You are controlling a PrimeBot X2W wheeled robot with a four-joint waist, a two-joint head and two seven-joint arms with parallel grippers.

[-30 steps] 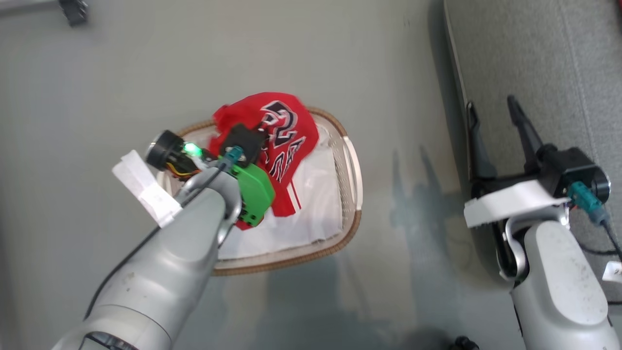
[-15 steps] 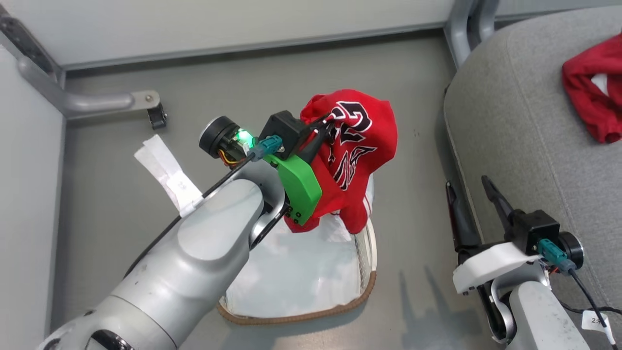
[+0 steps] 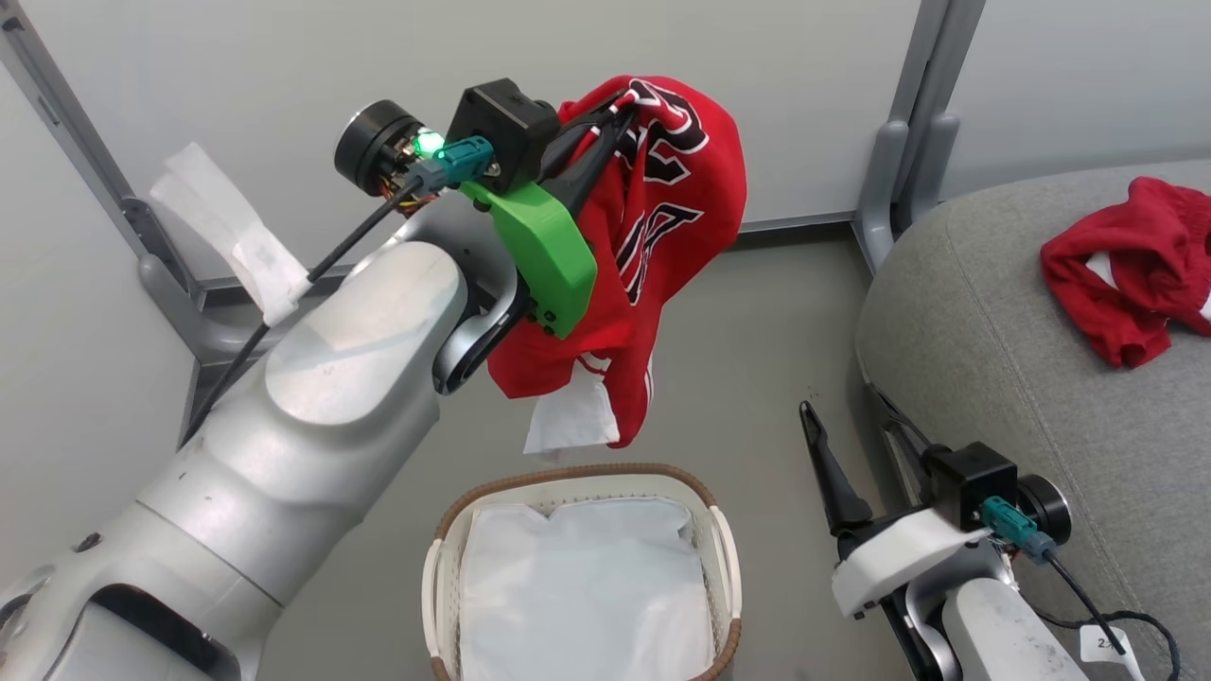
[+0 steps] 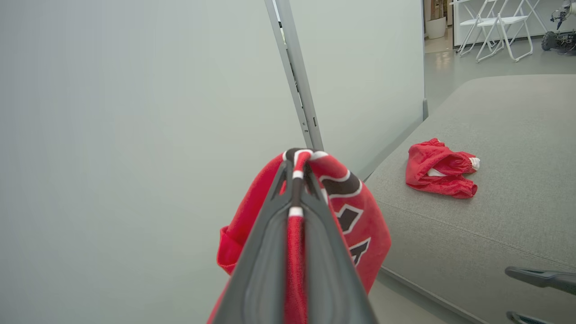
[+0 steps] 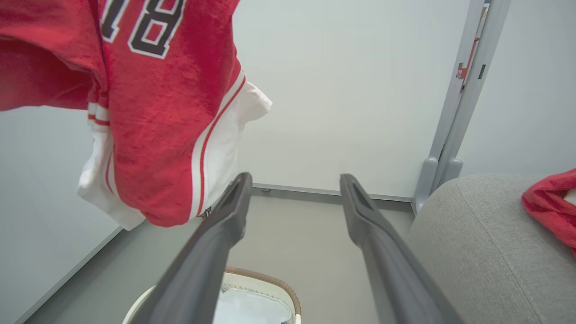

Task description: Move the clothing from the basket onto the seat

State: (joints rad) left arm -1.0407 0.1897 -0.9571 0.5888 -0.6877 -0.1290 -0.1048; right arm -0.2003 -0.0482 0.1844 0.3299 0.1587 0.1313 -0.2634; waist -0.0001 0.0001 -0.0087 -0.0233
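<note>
My left gripper (image 3: pixel 613 112) is shut on the red jersey (image 3: pixel 667 236), which hangs in the air well above the basket (image 3: pixel 577 473). In the left wrist view the fabric (image 4: pixel 355 211) is pinched between the closed fingers of the left gripper (image 4: pixel 297 167). The basket holds a flat white cloth (image 3: pixel 582 586). A plain red garment (image 3: pixel 1126 274) lies crumpled on the grey seat (image 3: pixel 993 340) at the right. My right gripper (image 3: pixel 842 411) stands open beside the seat's left edge with nothing in it. Through its spread fingers (image 5: pixel 234 211) I see the hanging jersey (image 5: pixel 166 112) and the basket rim (image 5: pixel 270 276).
Pale wall panels close off the back and left. A grey metal post (image 3: pixel 908 123) stands at the seat's far corner, and a frame leg (image 3: pixel 170 284) runs along the left wall. Grey floor lies between basket and seat. White folding chairs (image 4: pixel 499 27) stand far beyond the seat.
The head camera has tilted up. My left arm has lifted the jersey out of the basket and high above it. The right gripper stays open.
</note>
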